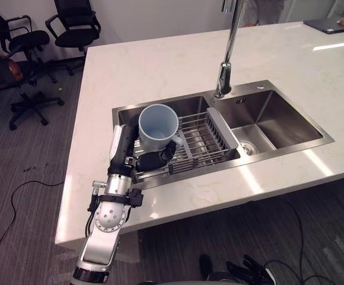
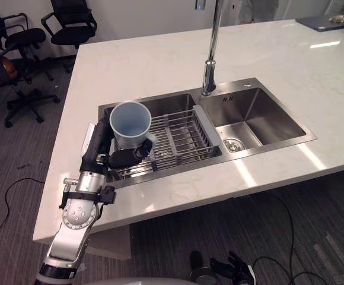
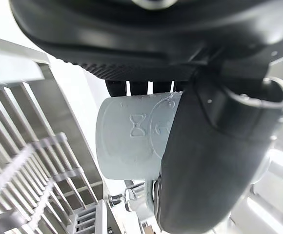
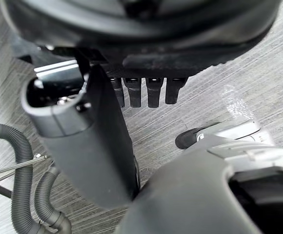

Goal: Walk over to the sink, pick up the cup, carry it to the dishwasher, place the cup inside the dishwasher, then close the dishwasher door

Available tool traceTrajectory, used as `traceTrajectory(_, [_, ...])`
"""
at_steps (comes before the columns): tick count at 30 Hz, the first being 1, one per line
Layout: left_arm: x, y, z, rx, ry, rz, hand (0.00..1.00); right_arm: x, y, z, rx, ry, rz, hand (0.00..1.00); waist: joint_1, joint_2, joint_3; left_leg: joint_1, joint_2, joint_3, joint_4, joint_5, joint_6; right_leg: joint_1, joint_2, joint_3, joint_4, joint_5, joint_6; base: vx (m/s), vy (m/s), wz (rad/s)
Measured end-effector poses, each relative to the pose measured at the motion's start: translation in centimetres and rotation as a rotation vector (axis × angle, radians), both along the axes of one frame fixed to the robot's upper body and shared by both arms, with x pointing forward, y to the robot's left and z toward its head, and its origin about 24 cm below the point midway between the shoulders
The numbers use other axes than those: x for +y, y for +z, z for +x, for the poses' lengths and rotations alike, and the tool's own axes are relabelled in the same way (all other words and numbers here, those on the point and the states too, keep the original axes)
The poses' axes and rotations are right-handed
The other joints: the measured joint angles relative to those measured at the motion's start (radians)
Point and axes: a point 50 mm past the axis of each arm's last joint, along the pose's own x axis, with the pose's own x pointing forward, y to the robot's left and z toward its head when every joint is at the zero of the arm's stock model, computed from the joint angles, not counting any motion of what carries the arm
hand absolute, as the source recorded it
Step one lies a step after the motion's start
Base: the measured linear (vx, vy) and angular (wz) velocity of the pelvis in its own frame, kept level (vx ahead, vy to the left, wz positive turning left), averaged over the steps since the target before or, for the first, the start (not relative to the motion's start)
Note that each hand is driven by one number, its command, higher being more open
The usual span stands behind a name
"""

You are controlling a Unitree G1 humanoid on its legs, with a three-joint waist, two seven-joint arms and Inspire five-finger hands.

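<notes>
My left hand is shut on a pale blue-grey cup, with the thumb across its side and the fingers behind it. The cup is tilted, its mouth turned up towards my head. It hangs just above the wire rack in the left basin of the steel double sink. The left wrist view shows the cup's wall pressed against the palm. My right hand hangs low beside me over the grey floor, holding nothing, fingers relaxed.
A tall tap stands behind the sink between the two basins. The white stone counter runs wide around the sink, with its edge close in front of me. Black office chairs stand on the carpet at the far left.
</notes>
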Motion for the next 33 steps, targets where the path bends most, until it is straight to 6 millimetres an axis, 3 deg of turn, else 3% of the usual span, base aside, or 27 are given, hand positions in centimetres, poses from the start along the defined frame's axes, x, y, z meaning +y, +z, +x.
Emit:
traceTrajectory(5, [0.0, -1.5, -1.2, 0.069, 0.022, -0.063, 0.30, 0.0, 0.0, -0.6, 0.009, -0.003, -0.002, 0.90, 0.013, -0.001, -0.024, -0.002, 0.002, 0.014, 0.018, -0.014, 0.000, -0.001, 0.002, 0.015, 0.000, 0.001, 0.002, -0.01, 0.019, -0.08])
traceTrajectory(10, [0.0, -1.7, -2.3, 0.085, 0.027, -0.103, 0.30, 0.0, 0.1, -0.5, 0.006, 0.008, -0.006, 0.90, 0.027, -0.003, -0.029, -0.023, 0.016, 0.043, 0.066, -0.047, -0.001, -0.022, 0.015, 0.042, 0.012, 0.000, 0.004, -0.01, 0.014, -0.18])
traceTrajectory(14, [-0.2, -1.2, -2.6, 0.065, 0.021, -0.119, 0.30, 0.2, 0.5, 0.5, -0.035, 0.031, -0.014, 0.90, 0.043, -0.007, -0.026, -0.065, 0.033, 0.073, 0.139, -0.078, 0.000, -0.091, 0.026, 0.070, 0.095, -0.023, 0.010, -0.01, 0.027, -0.26])
traceTrajectory(18, [-0.9, -0.9, -2.5, 0.052, 0.005, -0.141, 0.30, 0.7, 1.1, 2.4, -0.110, 0.034, -0.020, 0.90, 0.052, -0.023, -0.009, -0.103, 0.047, 0.078, 0.197, -0.096, 0.021, -0.163, 0.026, 0.043, 0.242, -0.069, 0.044, -0.10, -0.001, -0.03])
traceTrajectory(19, [-0.9, -0.7, -2.5, 0.046, 0.006, -0.144, 0.30, 0.8, 1.3, 2.9, -0.127, 0.035, -0.019, 0.90, 0.056, -0.024, 0.003, -0.104, 0.048, 0.079, 0.209, -0.095, 0.024, -0.194, 0.020, 0.015, 0.395, -0.164, 0.032, -0.14, -0.016, 0.27])
traceTrajectory(20, [-1.0, -0.9, -2.6, 0.053, 0.005, -0.148, 0.30, 0.9, 1.4, 2.8, -0.133, 0.039, -0.019, 0.90, 0.061, -0.029, 0.002, -0.106, 0.044, 0.057, 0.225, -0.094, 0.025, -0.205, -0.007, -0.036, 0.651, -0.295, 0.046, -0.07, -0.026, 0.31])
traceTrajectory(22, [-1.0, -0.7, -2.7, 0.047, 0.006, -0.151, 0.30, 1.3, 1.3, 2.8, -0.131, 0.049, -0.013, 0.90, 0.085, -0.041, -0.010, -0.127, 0.040, 0.042, 0.246, -0.093, 0.024, -0.170, -0.032, -0.055, 0.744, -0.359, 0.069, -0.05, -0.094, 0.31])
traceTrajectory(23, [-1.1, -0.4, -2.7, 0.032, 0.008, -0.161, 0.30, 1.7, 1.3, 3.1, -0.138, 0.062, -0.008, 0.90, 0.106, -0.061, -0.028, -0.171, 0.033, 0.026, 0.271, -0.091, 0.020, -0.154, -0.044, -0.055, 0.716, -0.399, 0.076, -0.06, -0.157, 0.29])
traceTrajectory(24, [-1.2, -0.3, -2.6, 0.025, 0.007, -0.170, 0.30, 1.7, 1.4, 3.3, -0.145, 0.069, -0.009, 0.90, 0.113, -0.064, -0.032, -0.198, 0.031, 0.014, 0.283, -0.086, 0.015, -0.156, -0.042, -0.059, 0.676, -0.406, 0.068, -0.09, -0.158, 0.33])
traceTrajectory(25, [-1.4, -0.2, -2.6, 0.021, 0.009, -0.185, 0.30, 1.7, 1.7, 4.3, -0.173, 0.074, -0.015, 0.90, 0.136, -0.048, -0.043, -0.246, 0.032, 0.002, 0.278, -0.063, 0.006, -0.155, -0.032, -0.074, 0.579, -0.406, 0.066, -0.09, -0.138, 0.25])
traceTrajectory(27, [-1.8, 0.0, -2.5, 0.014, 0.008, -0.215, 0.30, 1.5, 2.2, 6.0, -0.215, 0.077, -0.030, 0.90, 0.152, -0.023, -0.036, -0.300, 0.047, -0.025, 0.266, -0.025, -0.003, -0.135, -0.006, -0.088, 0.450, -0.369, -0.006, -0.13, -0.144, 0.31])
traceTrajectory(28, [-2.1, 0.0, -2.5, 0.014, 0.000, -0.227, 0.30, 1.4, 2.5, 6.8, -0.235, 0.079, -0.039, 0.90, 0.149, -0.005, -0.018, -0.311, 0.057, -0.059, 0.267, -0.009, -0.012, -0.108, 0.011, -0.116, 0.406, -0.343, -0.022, -0.16, -0.128, 0.55])
traceTrajectory(30, [-2.4, 0.0, -2.5, 0.016, -0.018, -0.235, 0.30, 1.4, 2.5, 6.9, -0.234, 0.069, -0.045, 0.90, 0.141, -0.001, -0.009, -0.311, 0.064, -0.100, 0.277, 0.007, -0.032, -0.074, 0.022, -0.156, 0.390, -0.329, -0.032, -0.14, -0.087, 0.59])
traceTrajectory(33, [-2.3, 0.1, -2.5, 0.014, -0.021, -0.253, 0.30, 1.2, 2.7, 7.2, -0.245, 0.050, -0.063, 0.90, 0.135, -0.009, -0.006, -0.324, 0.056, -0.154, 0.260, 0.049, -0.038, -0.052, 0.009, -0.213, 0.372, -0.318, -0.049, -0.19, -0.021, 0.58])
